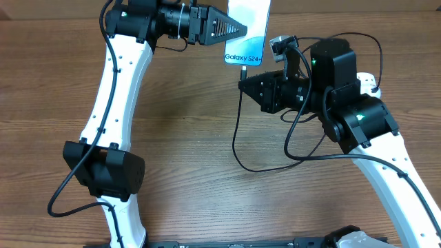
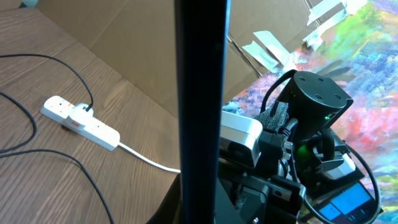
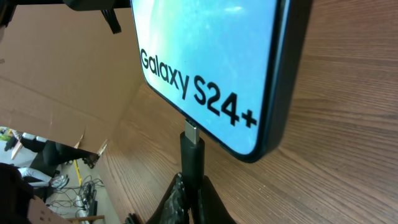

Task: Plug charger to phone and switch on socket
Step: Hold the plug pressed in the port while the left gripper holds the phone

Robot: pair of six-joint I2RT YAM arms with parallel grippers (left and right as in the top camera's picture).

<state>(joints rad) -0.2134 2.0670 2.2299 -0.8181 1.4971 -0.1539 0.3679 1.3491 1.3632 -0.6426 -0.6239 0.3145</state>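
Note:
The phone [image 1: 248, 27], light blue with "Galaxy S24+" on it, is held above the table at the back, and my left gripper [image 1: 242, 29] is shut on its side. In the left wrist view the phone [image 2: 199, 93] is a dark upright bar seen edge-on. My right gripper [image 3: 193, 183] is shut on the charger's black connector [image 3: 193, 155]. Its metal tip meets the phone's [image 3: 211, 56] lower edge, with some metal still showing. The black cable [image 1: 238, 131] loops down across the table. The white socket [image 2: 81, 121] lies flat with a white plug in it.
The socket's thick white cord [image 2: 149, 162] runs toward the right arm [image 2: 311, 124]. Brown cardboard [image 2: 137, 56] stands behind the table. The right arm's body [image 1: 344, 96] sits close beside the phone, its own cables hanging around it.

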